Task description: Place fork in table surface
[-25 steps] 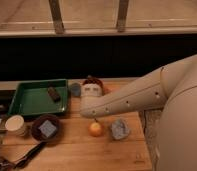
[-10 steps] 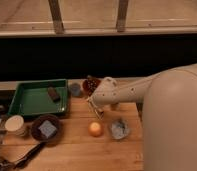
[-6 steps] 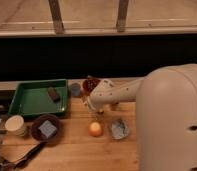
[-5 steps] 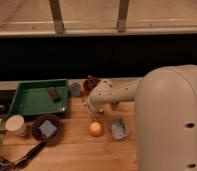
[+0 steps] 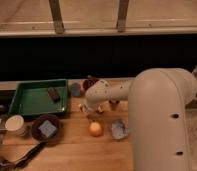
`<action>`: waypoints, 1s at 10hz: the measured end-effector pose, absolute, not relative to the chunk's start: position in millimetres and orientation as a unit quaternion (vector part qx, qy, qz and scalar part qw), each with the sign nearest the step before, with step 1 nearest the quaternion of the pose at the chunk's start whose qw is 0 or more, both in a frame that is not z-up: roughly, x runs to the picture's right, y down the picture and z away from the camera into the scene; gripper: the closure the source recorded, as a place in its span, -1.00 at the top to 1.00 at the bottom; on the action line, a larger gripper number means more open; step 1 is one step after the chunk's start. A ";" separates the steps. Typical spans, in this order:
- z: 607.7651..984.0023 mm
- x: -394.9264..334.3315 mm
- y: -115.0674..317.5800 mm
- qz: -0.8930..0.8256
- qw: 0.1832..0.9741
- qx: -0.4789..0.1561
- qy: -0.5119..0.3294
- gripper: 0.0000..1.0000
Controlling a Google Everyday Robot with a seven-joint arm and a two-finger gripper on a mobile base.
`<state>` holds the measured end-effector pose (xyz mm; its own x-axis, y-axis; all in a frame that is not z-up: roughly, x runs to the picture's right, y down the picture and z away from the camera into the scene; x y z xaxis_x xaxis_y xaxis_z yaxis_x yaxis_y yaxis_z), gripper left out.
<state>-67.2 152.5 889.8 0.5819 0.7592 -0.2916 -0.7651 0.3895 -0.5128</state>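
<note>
Fork: cannot pick it out anywhere; if carried, it is hidden at the gripper (image 5: 88, 107). Judged light, stiff, slick metal; best pinched mid-handle, flat faces against the pads.

Jaws fully shut; whether they hold anything cannot be told.

Arm (image 5: 157, 120) sweeps in from 3 o'clock, bulky elbow in the foreground, wrist bent down over the worktop (image 5: 72, 150) centre. Gripper sits just at 12 o'clock of the orange ball (image 5: 95, 129), at 3 o'clock of the green tray (image 5: 19, 100).
</note>
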 end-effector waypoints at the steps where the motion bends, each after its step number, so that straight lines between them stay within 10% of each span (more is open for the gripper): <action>1: 890.0 -71.2 154.5 0.454 0.834 -0.315 0.005 -1.00; 10: 882.3 -87.4 160.9 0.437 0.837 -0.329 0.004 -0.82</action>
